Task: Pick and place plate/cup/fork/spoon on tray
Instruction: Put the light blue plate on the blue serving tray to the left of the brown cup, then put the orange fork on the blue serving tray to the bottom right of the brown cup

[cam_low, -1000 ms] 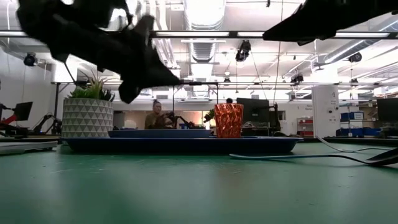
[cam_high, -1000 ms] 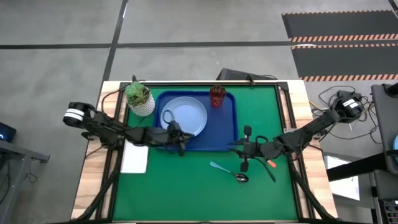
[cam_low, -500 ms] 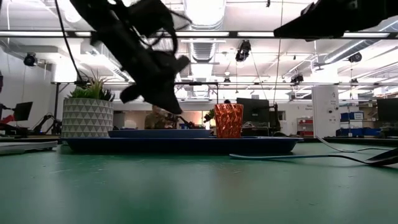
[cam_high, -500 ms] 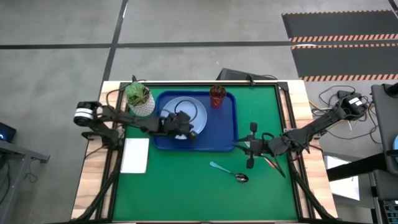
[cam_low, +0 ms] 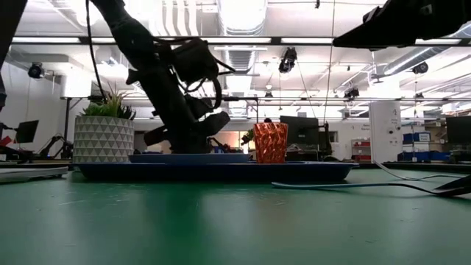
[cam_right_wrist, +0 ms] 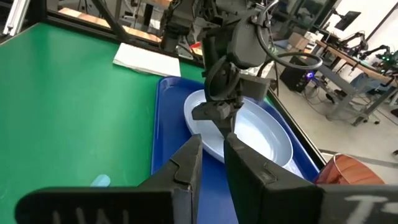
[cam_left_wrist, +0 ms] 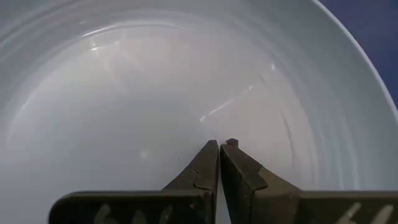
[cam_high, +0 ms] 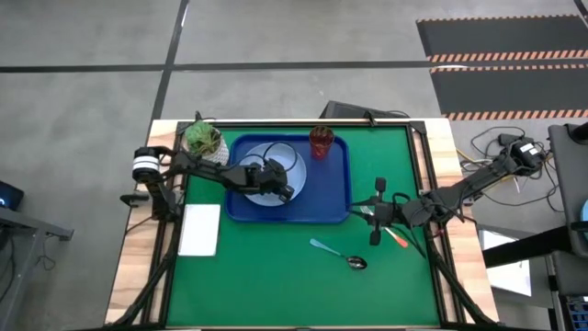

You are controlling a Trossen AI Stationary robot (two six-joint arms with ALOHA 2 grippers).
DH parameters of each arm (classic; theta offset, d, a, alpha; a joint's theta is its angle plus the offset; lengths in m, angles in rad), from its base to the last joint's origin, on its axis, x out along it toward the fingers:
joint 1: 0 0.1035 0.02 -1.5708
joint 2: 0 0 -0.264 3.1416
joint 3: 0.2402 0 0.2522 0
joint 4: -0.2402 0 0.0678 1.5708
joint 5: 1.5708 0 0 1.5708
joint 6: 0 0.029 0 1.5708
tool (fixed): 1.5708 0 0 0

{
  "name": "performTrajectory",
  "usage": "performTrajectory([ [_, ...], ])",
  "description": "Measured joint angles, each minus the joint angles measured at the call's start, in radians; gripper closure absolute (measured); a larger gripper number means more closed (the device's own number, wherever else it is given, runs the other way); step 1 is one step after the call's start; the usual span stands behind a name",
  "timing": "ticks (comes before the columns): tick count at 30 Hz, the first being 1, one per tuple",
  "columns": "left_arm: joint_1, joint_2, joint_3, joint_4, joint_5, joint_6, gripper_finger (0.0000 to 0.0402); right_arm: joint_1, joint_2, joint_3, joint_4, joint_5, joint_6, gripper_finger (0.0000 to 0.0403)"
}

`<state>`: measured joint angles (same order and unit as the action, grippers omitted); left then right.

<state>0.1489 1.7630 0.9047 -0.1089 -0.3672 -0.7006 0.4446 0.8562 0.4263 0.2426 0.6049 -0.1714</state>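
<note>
The light-blue plate [cam_high: 294,158] lies on the dark-blue tray [cam_high: 335,198], and the reddish cup [cam_high: 322,141] stands in the tray's far right corner. My left gripper [cam_left_wrist: 219,147] is shut and slants down into the plate's hollow [cam_left_wrist: 124,93]. The teal-handled spoon [cam_high: 338,255] lies on the green mat near the tray. The fork's orange handle [cam_high: 397,237] shows on the mat under my right arm. My right gripper [cam_right_wrist: 212,146] hovers right of the tray, its fingers a little apart with nothing between them. My left gripper has its shut fingertips [cam_left_wrist: 211,152] at the middle of the plate's inner floor [cam_left_wrist: 214,127], coming from above and slanting from the table's left. Whether the tips touch the plate or stand just above it, I cannot tell.
A white pot with a green plant [cam_high: 204,142] stands just left of the tray's far left corner. A white folded sheet [cam_high: 199,230] lies at the mat's left edge. Bare green mat [cam_high: 257,276] stretches along the near side.
My left gripper has swung from the tray's near edge toward the far edge, over the plate. It has tipped steeply downward and sunk into the plate. My right gripper has drawn back a little toward the table's right edge.
</note>
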Motion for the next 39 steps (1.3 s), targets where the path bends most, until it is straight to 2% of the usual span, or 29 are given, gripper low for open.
performTrajectory([
  [15,0.013,-0.017,-0.020,-0.042,-0.009,0.001,0.0401,0.000,0.004,-0.005,-0.004,0.000,0.023,0.0346],
  [28,-0.010,-0.159,-0.026,-0.012,-0.005,0.054,0.0401,0.000,0.003,-0.005,-0.007,-0.001,0.034,0.0346],
  [32,-0.070,-0.202,-0.028,0.115,-0.007,0.106,0.0401,0.000,0.003,-0.005,-0.011,-0.001,0.056,0.0347],
  [39,-0.217,-0.207,-0.028,0.439,-0.004,0.351,0.0401,0.000,0.002,-0.005,-0.030,-0.001,0.119,0.0347],
])
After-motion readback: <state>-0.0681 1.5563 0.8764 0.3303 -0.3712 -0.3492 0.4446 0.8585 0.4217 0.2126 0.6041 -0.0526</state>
